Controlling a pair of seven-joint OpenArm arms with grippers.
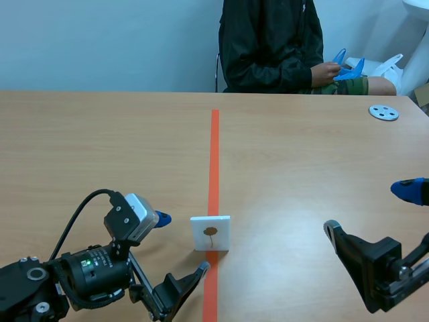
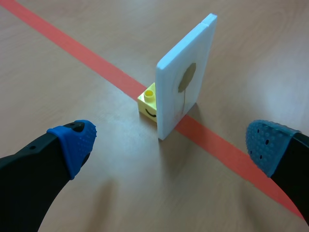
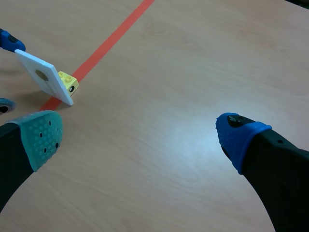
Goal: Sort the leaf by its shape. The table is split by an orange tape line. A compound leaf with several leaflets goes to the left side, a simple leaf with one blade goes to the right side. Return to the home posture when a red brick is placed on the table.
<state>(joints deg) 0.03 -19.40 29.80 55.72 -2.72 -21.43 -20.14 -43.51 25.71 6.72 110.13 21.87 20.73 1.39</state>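
Observation:
A white card point(image 1: 210, 232) with a single-blade leaf drawn on it stands upright on the orange tape line, propped by a small yellow brick point(image 2: 149, 103) behind it. In the left wrist view the card point(image 2: 185, 79) stands ahead of my open left gripper point(image 2: 169, 145), between the lines of its two fingers but apart from both. My left gripper point(image 1: 179, 249) sits just left of the card in the scene view. My right gripper point(image 1: 372, 208) is open, well to the right, with nothing between its fingers; from it the card point(image 3: 44, 77) and brick point(image 3: 68, 82) show far off.
A person in a dark jacket sits across the table holding a blue object point(image 1: 347, 69). A grey disc point(image 1: 383, 112) lies at the far right of the table. The orange tape line point(image 1: 214, 161) runs down the middle.

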